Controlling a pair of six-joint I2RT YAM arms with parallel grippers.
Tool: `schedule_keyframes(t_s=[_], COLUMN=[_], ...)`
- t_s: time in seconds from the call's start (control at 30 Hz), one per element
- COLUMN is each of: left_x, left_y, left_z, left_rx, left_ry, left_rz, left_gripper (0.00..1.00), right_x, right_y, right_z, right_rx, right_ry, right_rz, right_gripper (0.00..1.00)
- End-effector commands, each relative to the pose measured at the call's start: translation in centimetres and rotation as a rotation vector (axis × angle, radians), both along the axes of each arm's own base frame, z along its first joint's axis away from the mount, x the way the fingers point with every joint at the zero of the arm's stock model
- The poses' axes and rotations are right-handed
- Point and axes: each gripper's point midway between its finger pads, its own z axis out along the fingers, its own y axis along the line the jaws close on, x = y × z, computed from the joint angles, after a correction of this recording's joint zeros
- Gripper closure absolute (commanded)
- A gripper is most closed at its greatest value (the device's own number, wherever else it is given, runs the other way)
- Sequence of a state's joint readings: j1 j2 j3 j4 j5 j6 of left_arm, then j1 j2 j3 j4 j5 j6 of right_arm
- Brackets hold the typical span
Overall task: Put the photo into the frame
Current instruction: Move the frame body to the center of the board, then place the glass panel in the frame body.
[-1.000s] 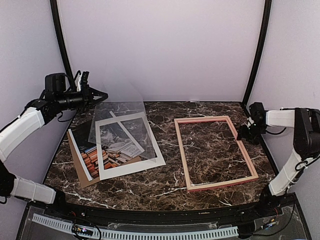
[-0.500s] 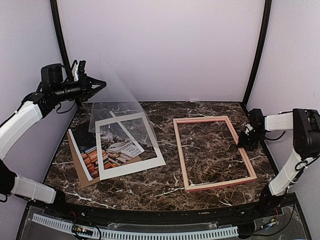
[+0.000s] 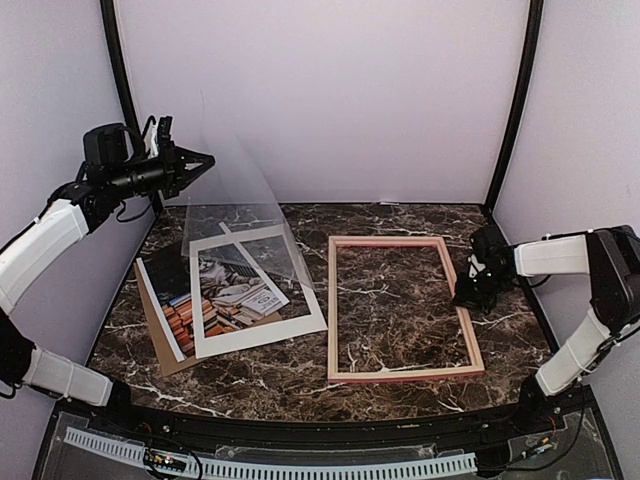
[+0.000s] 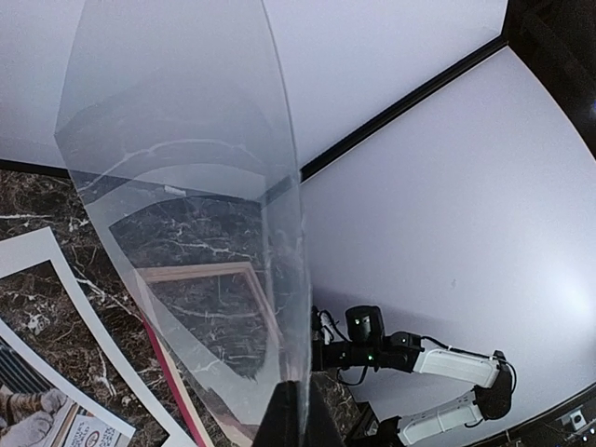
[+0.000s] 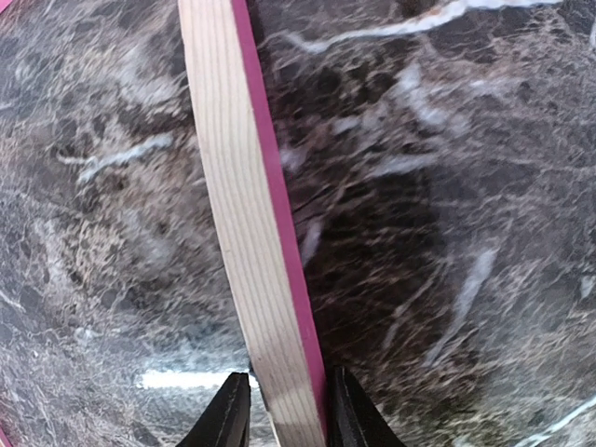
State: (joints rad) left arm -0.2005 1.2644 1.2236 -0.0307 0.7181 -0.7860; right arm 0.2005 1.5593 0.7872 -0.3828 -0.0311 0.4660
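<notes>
The frame [image 3: 333, 310], pink with pale wood sides, lies flat at the middle right of the table. My right gripper [image 3: 470, 294] is shut on its right rail. In the right wrist view the rail [image 5: 244, 223] runs between the fingers of that gripper [image 5: 284, 414]. The photo [image 3: 172, 305] of the cat and books lies at the left, mostly under a white mat [image 3: 258, 334]. My left gripper [image 3: 203, 160] is shut on a clear plastic sheet [image 3: 245, 205] and holds it up above the mat. The sheet [image 4: 205, 214] fills the left wrist view above that gripper [image 4: 293, 419].
A brown backing board [image 3: 172, 362] lies under the photo at the near left. Black posts stand at the back corners. The frame [image 4: 200, 273], the mat [image 4: 51, 307] and the right arm [image 4: 410, 354] show in the left wrist view.
The right gripper has pulled the frame left toward the table's middle and turned it squarer. The left gripper has lifted the clear sheet a little higher.
</notes>
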Motion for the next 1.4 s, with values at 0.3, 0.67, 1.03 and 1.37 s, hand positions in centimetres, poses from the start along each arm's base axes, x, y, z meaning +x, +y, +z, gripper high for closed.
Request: schedule_keyframes(t_s=[0.3, 0.67, 1.03, 1.37], left_x=[-0.9, -1.6, -3.0, -3.8], left_y=[-1.2, -8.5, -21.7, -29.5], left_z=[2.8, 0.6, 0.4, -4.5], left_rx=[-0.070, -0.086, -0.108, -0.187], left_ry=[-0.081, -0.014, -0.019, 0.065], left_rz=[-0.038, -0.155, -0.382, -0.497], left_gripper=[1.00, 1.00, 1.00, 1.00], right_x=[-0.5, 1.9, 5.4, 5.5], right_y=[5.0, 4.0, -3.1, -7.8], right_z=[0.2, 3.5, 7.1, 8.2], right_rx=[0.038, 0.022, 0.058, 0.058], right_ry=[-0.040, -0.110, -0.197, -0.245], right_rz=[0.041, 0.035, -0.074, -0.192], right_gripper=[0.67, 0.34, 0.32, 0.32])
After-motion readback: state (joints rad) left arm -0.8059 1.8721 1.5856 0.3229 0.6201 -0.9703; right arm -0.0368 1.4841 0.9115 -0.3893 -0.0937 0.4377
